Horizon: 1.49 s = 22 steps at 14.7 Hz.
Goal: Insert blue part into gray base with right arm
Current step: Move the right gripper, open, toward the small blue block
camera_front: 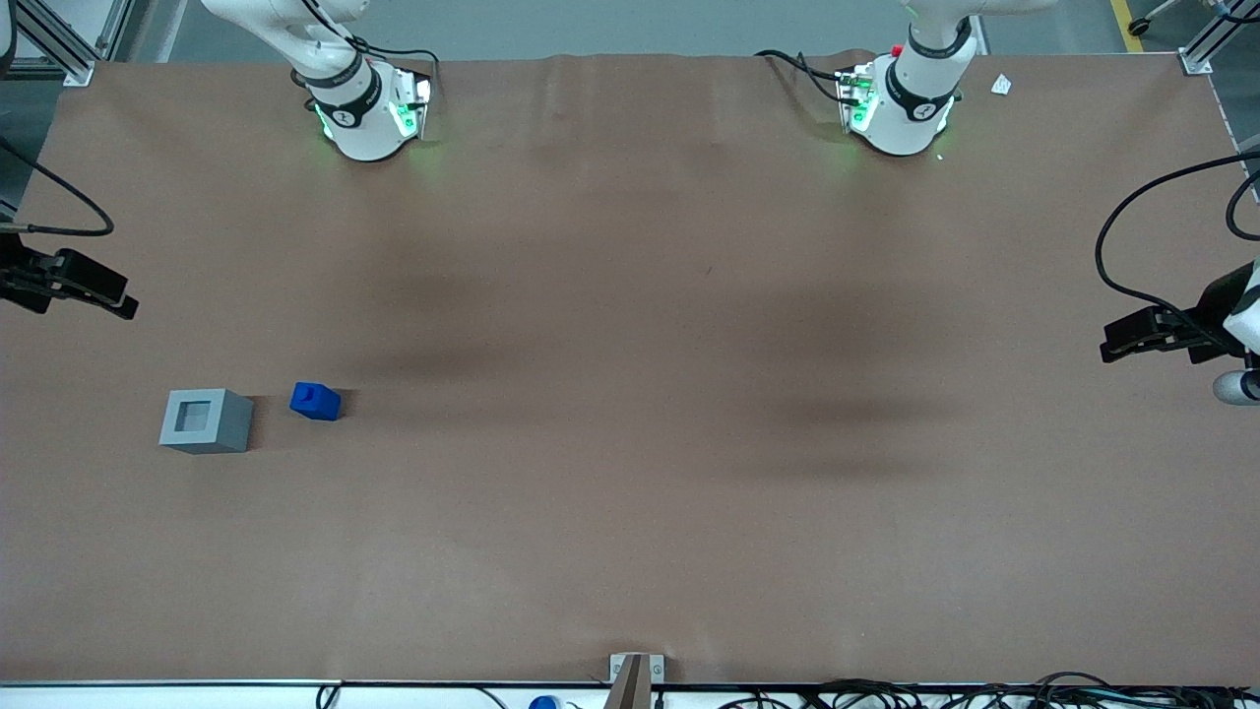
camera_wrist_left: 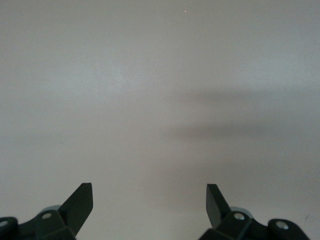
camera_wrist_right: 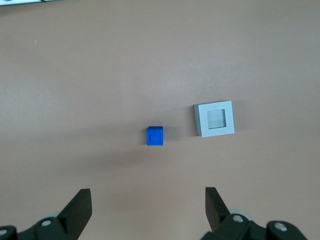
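Pincer (camera_wrist_right: 148, 207) spread above blue part (camera_wrist_right: 155, 135)

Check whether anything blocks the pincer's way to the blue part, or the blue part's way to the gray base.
Nothing visible does. The pincer hangs open above the bare table, with only open surface between it and the blue part. The blue part sits beside the gray base, apart from it, with nothing between them. The base's recess looks empty.

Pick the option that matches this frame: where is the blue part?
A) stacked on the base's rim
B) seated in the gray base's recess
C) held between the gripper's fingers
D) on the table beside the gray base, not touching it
D: the blue part sits on the table with a gap to the gray base, while the open gripper hangs above, empty.
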Motion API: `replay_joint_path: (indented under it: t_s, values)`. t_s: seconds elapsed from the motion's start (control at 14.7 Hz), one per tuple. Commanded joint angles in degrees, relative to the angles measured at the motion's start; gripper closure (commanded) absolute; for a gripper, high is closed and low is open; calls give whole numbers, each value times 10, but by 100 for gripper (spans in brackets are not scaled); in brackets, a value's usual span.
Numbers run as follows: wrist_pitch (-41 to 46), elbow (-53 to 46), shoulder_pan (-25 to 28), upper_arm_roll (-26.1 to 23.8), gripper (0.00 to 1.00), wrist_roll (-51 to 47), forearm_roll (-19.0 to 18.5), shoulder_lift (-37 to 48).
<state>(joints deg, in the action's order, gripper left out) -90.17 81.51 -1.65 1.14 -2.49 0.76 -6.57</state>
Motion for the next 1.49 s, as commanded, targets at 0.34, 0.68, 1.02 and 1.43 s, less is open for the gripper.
replay_joint_path:
  t_s: [0.34,0.68,1.02,1.43]
  values:
    - [-18,0,-5,1,0,-7,-1,1]
    - [-159,91,-4,1,0,-1,2,-52]
    - [-330,212,7,1,0,-7,2,-92]
    - [-352,235,36,1,3,-73,2,-143]
